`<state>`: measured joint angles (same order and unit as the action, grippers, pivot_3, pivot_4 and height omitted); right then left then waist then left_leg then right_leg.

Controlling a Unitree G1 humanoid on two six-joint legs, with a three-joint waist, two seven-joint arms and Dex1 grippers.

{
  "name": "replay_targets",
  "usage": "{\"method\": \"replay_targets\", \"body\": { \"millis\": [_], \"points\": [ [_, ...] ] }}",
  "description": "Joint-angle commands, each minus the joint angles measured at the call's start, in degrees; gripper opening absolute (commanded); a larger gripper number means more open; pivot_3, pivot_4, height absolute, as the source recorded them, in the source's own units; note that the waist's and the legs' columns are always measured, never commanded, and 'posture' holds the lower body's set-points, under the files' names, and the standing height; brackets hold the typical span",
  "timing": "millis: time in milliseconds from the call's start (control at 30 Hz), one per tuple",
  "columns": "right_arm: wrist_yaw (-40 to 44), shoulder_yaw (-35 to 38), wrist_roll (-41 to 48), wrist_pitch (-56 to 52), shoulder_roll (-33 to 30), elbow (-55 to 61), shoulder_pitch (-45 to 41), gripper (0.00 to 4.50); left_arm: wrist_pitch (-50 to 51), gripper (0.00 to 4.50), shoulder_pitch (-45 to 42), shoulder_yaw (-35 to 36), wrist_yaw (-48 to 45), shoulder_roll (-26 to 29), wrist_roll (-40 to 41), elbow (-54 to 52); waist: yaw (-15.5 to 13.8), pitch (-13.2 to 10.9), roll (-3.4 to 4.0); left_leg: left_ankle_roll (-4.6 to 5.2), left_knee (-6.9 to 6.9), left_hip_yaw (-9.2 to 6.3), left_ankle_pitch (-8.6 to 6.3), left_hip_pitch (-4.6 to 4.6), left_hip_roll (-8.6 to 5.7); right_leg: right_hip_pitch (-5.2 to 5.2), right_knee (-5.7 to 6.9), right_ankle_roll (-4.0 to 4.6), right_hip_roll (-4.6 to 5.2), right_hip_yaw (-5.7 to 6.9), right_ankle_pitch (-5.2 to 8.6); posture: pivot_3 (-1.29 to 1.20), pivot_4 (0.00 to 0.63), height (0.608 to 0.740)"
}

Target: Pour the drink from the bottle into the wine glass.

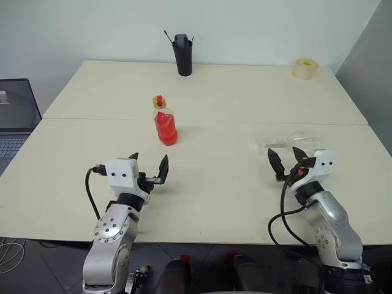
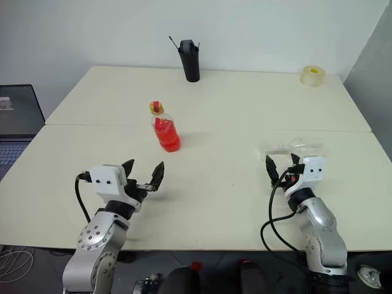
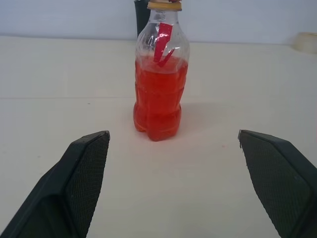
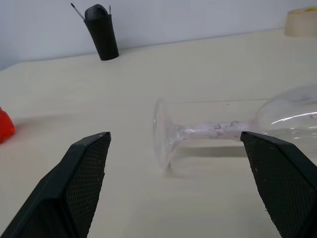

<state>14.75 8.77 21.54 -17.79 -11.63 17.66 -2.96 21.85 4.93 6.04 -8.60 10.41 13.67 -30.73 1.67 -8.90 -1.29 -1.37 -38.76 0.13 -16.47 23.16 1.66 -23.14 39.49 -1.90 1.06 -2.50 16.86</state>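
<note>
Right now the bottle (image 1: 165, 127) stands upright on the pale table (image 1: 220, 98), left of centre, with the drink (image 3: 158, 99) filling its lower body and its yellow-red cap on. Nearer, and slightly to the left of it, the left gripper (image 1: 149, 168) hovers over the table with its two black fingers spread wide and nothing between them; it faces the bottle, which stands well apart from the fingertips. Over on the right, the wine glass (image 4: 233, 130) lies on its side on the table, its round foot toward the left and its bowl toward the right. The right gripper (image 1: 286, 158) sits just on the near side of the glass, its fingers likewise parted wide and holding nothing. At the far edge of the table stand a tall black cup (image 1: 182, 55) near the middle and a roll of tape (image 1: 305, 68) toward the right. A laptop (image 1: 15, 113) sits off the table's left side.
</note>
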Motion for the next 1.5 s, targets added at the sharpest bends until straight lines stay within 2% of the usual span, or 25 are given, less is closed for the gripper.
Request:
{"method": "replay_targets", "body": {
  "millis": [33, 300, 567, 767, 1100, 1500],
  "points": [
    [0.8, 0.3, 0.6, 0.2, -0.7, 1.8, -0.2, 4.5, -0.9, 4.47, -0.1, 0.4, -0.2, 0.9, -0.8, -1.1, 0.0, 0.0, 0.0, 0.0, 0.0, 0.0, 0.0, 0.0, 0.0, 0.0, 0.0, 0.0, 0.0, 0.0, 0.0, 0.0, 0.15, 0.74],
    [3.2, -0.3, 1.8, -1.4, -2.3, 3.0, -1.2, 4.5, -2.8, 4.47, -0.2, 1.5, 0.7, 0.7, -1.5, 2.1, 0.0, 0.0, 0.0, 0.0, 0.01, 0.0, 0.0, -0.01, 0.0, 0.0, -0.01, 0.0, -0.01, 0.01, 0.0, 0.0, 0.15, 0.74],
    [11.0, -8.1, -0.3, -3.9, -8.3, 4.5, -4.8, 4.5, -4.7, 4.47, -6.8, 0.2, 2.5, -0.6, -4.2, 9.9, 0.0, 0.0, 0.0, 0.0, 0.0, -0.01, 0.0, 0.0, -0.02, 0.01, -0.03, 0.0, -0.01, 0.04, 0.0, 0.0, 0.15, 0.74],
    [13.4, -10.9, -0.9, -4.3, -10.3, 4.1, -7.3, 4.5, -5.8, 4.47, -8.6, 0.5, 1.6, -0.4, -4.1, 12.2, 0.0, 0.0, 0.0, 0.0, 0.0, -0.03, 0.0, 0.01, -0.01, 0.02, -0.04, 0.0, 0.0, 0.04, 0.0, 0.0, 0.15, 0.74],
    [17.8, -14.3, -2.8, -1.5, -8.9, -1.5, -13.9, 4.5, -6.7, 4.47, -17.0, 1.1, 2.2, 0.1, -5.7, 20.4, 0.0, 0.0, -0.01, 0.0, -0.01, -0.03, 0.0, 0.0, -0.03, 0.01, -0.03, 0.0, 0.01, 0.07, 0.0, 0.0, 0.15, 0.74],
    [20.5, -16.9, -4.2, 0.8, -4.7, -8.7, -21.7, 4.5, -8.0, 4.47, -23.1, 1.1, 1.4, 0.7, -6.3, 27.7, -0.1, 0.0, -0.01, -0.01, -0.02, -0.03, 0.01, 0.01, -0.02, 0.0, -0.01, 0.0, 0.03, 0.09, -0.01, 0.0, 0.15, 0.74]
  ]
}}
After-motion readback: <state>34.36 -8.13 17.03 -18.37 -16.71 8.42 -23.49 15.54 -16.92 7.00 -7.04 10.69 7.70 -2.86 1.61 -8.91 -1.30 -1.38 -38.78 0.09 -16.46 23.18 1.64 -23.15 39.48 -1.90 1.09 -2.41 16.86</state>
